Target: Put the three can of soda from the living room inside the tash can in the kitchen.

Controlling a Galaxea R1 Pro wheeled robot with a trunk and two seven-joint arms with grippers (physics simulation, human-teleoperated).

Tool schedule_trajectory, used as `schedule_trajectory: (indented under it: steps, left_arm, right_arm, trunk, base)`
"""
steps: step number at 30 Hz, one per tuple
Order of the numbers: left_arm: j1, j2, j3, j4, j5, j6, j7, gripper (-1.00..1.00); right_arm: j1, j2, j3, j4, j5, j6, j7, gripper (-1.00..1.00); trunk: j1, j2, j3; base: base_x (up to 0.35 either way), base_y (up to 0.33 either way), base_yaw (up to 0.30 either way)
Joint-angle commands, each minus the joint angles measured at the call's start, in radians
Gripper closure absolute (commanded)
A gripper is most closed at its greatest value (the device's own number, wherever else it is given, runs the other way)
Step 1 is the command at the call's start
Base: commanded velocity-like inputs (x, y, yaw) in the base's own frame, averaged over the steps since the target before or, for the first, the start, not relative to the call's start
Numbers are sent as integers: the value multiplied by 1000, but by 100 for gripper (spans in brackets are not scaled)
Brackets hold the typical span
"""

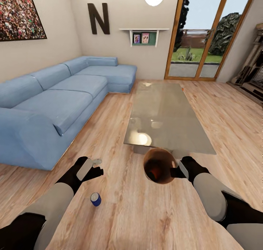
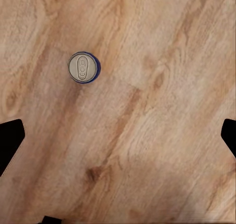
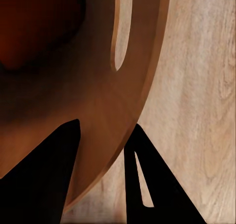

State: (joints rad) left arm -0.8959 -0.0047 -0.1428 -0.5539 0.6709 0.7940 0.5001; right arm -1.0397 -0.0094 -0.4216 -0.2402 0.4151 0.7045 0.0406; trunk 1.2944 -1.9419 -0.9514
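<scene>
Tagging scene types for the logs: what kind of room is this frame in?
A living room, most likely: a long blue corner sofa, a glass-topped low table on wood-plank floor, and wood-framed glass doors opening onto a garden.

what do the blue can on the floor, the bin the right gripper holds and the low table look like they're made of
Blue can: looks like metal, judging by its silvery matte top with a pull tab and its glossy blue side.
Bin: smooth copper-brown shell, metal or plastic, hard to tell; its thin rim sits between the right gripper's fingers.
Low table: glass top, since it mirrors the ceiling lamp.
</scene>
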Motion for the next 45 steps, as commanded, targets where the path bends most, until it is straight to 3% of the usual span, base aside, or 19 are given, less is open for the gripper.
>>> schedule_trajectory:
  steps: [1, 11, 19, 32, 45]
  left_arm:
    - [0, -1, 0, 0, 0, 0, 0, -100]
    - [0, -1, -6, 9, -1, 3, 1, -100]
    - [0, -1, -60, 15, -2, 17, 3, -100]
    - [0, -1, -75, 42, -5, 28, 3, -100]
    - [0, -1, -89, 43, -3, 30, 1, -100]
  right_arm:
    - [0, -1, -3, -1, -10, 0, 2, 100]
    - [0, -1, -3, -1, -10, 0, 2, 100]
    - [0, -1, -3, -1, -10, 0, 2, 100]
    - [0, -1, -3, -1, -10, 0, 2, 100]
    - [0, -1, -4, -1, -10, -1, 2, 100]
  trunk:
    - [0, 0, 2]
    - [0, 0, 15]
    - [0, 0, 19]
    - [0, 0, 20]
    - [0, 0, 36]
  base:
    - [-208, 210, -131]
    - [-152, 123, -123]
    - [-13, 10, -33]
    - [-1, 0, -6]
    - [0, 103, -126]
